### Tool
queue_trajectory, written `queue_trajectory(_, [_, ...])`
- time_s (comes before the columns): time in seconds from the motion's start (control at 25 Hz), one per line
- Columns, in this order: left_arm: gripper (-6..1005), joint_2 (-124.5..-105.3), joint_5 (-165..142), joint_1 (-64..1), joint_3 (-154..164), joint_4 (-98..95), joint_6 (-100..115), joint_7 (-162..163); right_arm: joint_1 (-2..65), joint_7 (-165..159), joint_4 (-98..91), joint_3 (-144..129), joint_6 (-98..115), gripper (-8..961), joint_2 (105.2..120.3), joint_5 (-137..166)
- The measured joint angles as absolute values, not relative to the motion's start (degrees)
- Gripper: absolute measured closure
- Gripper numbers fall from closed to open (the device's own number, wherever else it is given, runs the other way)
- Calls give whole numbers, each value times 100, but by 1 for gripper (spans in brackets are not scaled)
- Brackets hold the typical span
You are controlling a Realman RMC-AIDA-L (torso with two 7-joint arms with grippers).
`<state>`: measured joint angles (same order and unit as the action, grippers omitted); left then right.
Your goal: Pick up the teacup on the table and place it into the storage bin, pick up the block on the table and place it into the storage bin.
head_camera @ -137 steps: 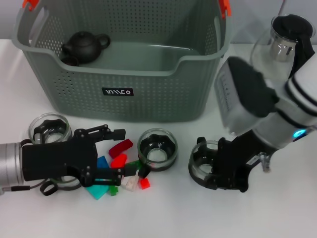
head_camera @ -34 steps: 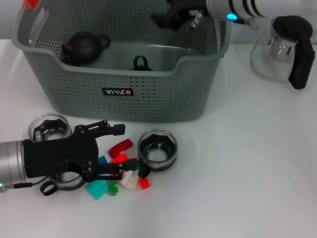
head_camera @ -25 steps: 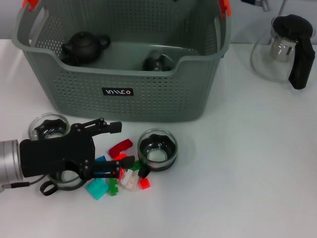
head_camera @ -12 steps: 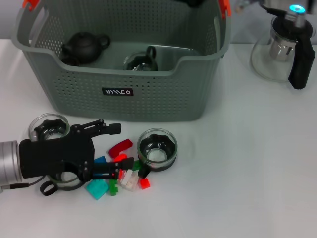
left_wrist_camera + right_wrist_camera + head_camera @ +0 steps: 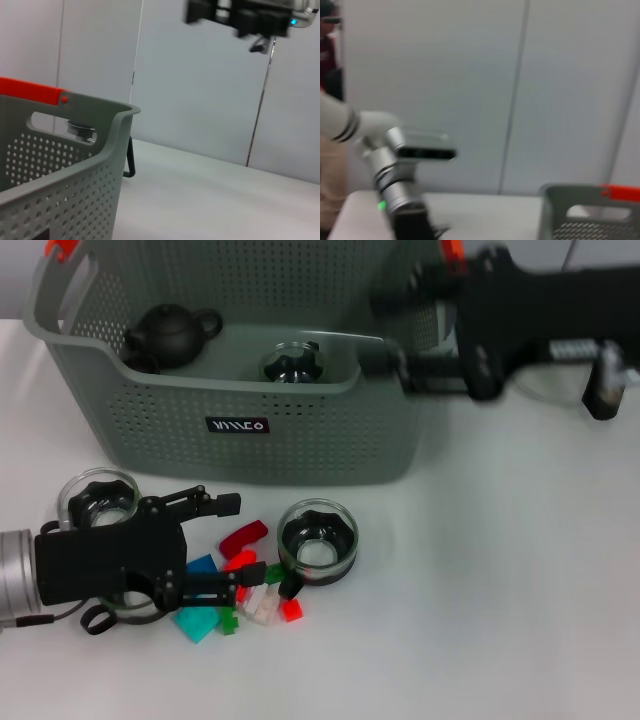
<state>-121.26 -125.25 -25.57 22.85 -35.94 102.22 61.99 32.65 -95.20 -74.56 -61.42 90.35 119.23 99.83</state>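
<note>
Glass teacup (image 5: 291,362) lies inside the storage bin (image 5: 250,410), near its middle, w/ a black teapot (image 5: 170,332) in the bin's far left corner. Bin sits at the far side of the white table (image 5: 480,590); orange clip (image 5: 60,248) on its left handle.

Near side of bin, on the table: 2nd glass cup (image 5: 317,540) upright, just right of a pile of small blocks (image 5: 240,585), incl. red block (image 5: 244,537), teal block (image 5: 198,622), white block (image 5: 262,606).

Left gripper (image 5: 222,546) lies low over the table at near left, fingers spread wide, one finger (image 5: 195,503) on the far side of the pile, the other (image 5: 215,590) above the blocks; nothing gripped. Another glass cup (image 5: 98,498) just beyond its body.

Right gripper (image 5: 390,332) hangs over the bin's right rim, blurred, fingers apart, empty. Glass teapot w/ black handle (image 5: 600,390) far right, mostly hidden behind that arm.
</note>
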Motion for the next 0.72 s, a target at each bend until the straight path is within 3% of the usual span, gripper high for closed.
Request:
queue_trajectory(0.28, [95,-12112,-12545,-2510,2297,-3638,10231,6139,3229,-9676,-7583,-6007,10173,398,11909,10400])
queue_trajectory(0.72, [94,-12103,-12694,-2313,2288,-3886,10240,6082,3961,-10090,-6928,-6796,9883,399,12015,11999])
